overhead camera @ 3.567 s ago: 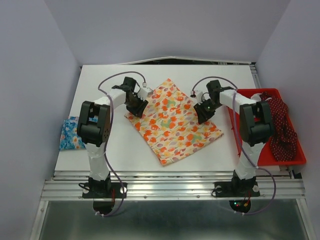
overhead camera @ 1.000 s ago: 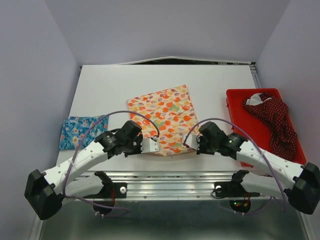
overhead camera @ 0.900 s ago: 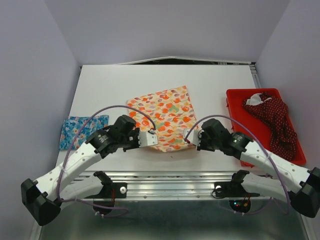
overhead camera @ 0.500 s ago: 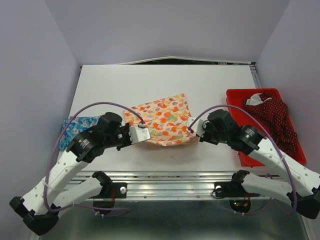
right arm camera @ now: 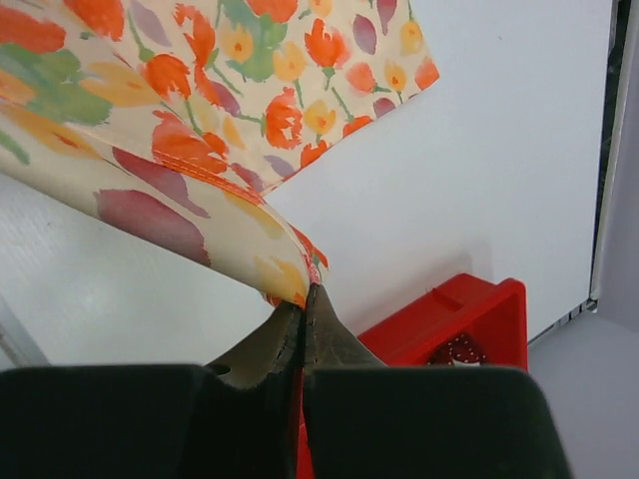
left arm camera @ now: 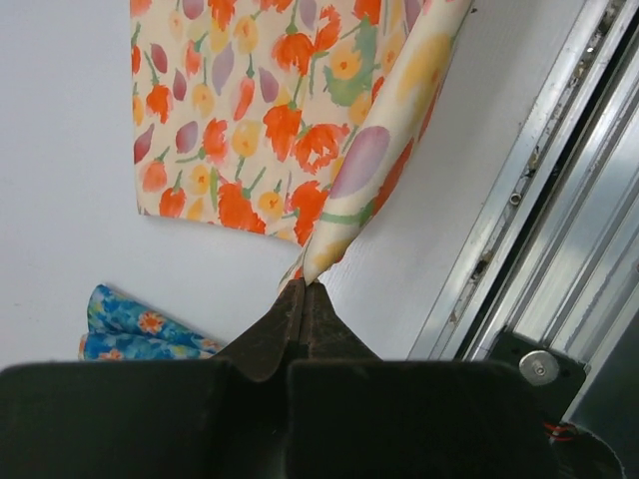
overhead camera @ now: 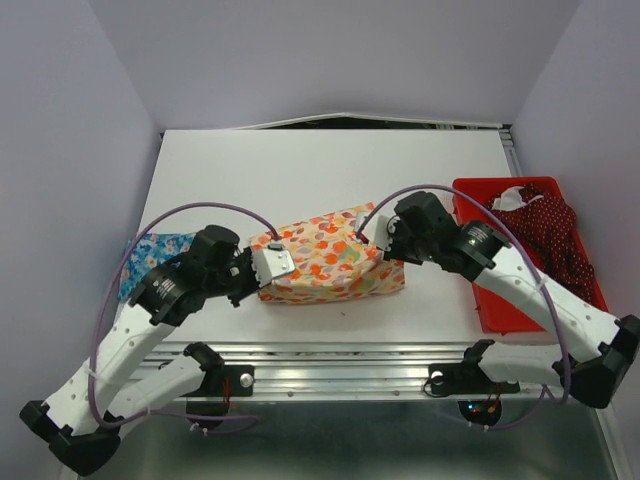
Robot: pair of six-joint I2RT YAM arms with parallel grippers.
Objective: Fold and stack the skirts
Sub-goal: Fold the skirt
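Observation:
The cream-white skirt with orange flowers (overhead camera: 330, 258) hangs doubled over in the middle of the table, its near edge lifted. My left gripper (overhead camera: 268, 250) is shut on its left corner (left arm camera: 318, 264). My right gripper (overhead camera: 366, 232) is shut on its right corner (right arm camera: 297, 279). The blue flowered skirt (overhead camera: 148, 262) lies folded at the left edge, also seen in the left wrist view (left arm camera: 135, 324). The dark red dotted skirt (overhead camera: 550, 235) lies bunched in the red tray (overhead camera: 478, 260).
The metal rail (overhead camera: 340, 355) (left arm camera: 529, 230) runs along the table's near edge, close behind the left gripper. The red tray's corner (right arm camera: 449, 319) sits just beyond the right gripper. White tabletop (overhead camera: 300, 175) stretches to the back wall.
Both grippers have lifted the cream skirt's near corners and carried them away from the rail toward the back, folding the cloth over itself. The arms have raised and drawn in.

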